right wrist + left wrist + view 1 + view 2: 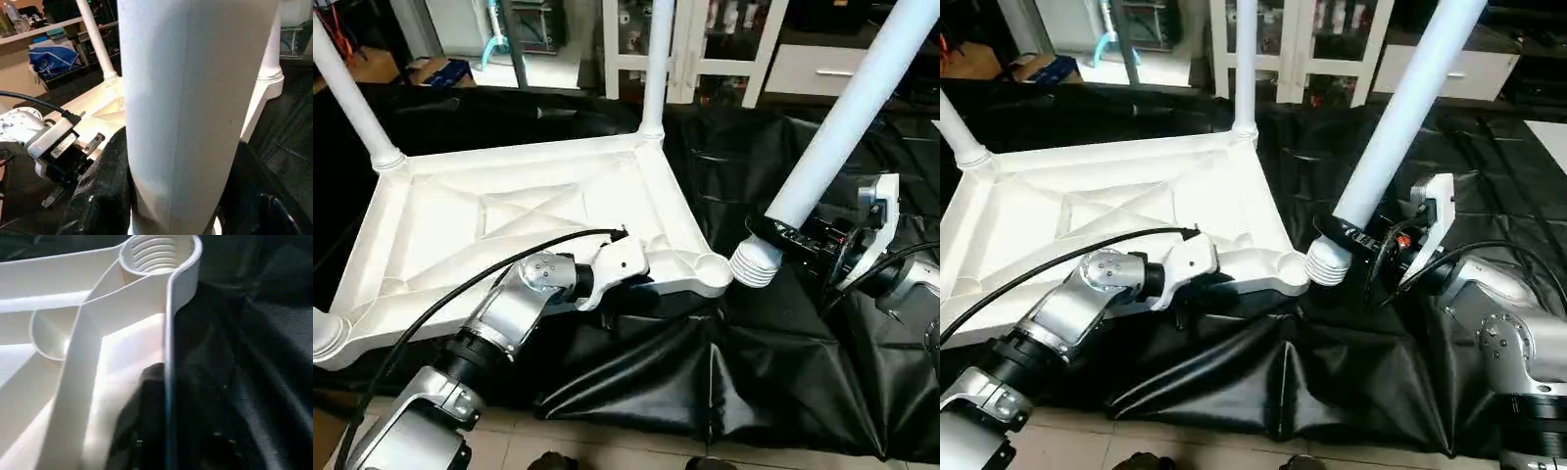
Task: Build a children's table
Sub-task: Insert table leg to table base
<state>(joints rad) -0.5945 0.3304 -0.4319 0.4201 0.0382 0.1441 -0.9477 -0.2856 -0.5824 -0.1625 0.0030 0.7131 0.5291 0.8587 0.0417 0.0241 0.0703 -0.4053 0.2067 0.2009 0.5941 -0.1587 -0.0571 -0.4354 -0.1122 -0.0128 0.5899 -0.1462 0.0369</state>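
The white table top [460, 230] lies upside down on black cloth, its X-ribbed underside facing up. Legs stand in the far left corner [352, 98], the far right corner [654, 69] and the near left corner [323, 333]. The near right socket [712, 266] is open, and its inner threads [156, 252] show in the left wrist view. My left gripper [625, 284] sits on the near rim beside that socket, with one dark finger [151, 391] inside the rim. My right gripper [781, 235] is shut on the fourth leg [847, 117], which tilts with its ribbed end [754, 264] just right of the socket.
Black cloth [705, 392] covers the work surface and hangs in folds over its front edge down to a tiled floor [607, 446]. A white glass-door cabinet [705, 39] stands behind. A black cable [440, 304] runs along my left forearm.
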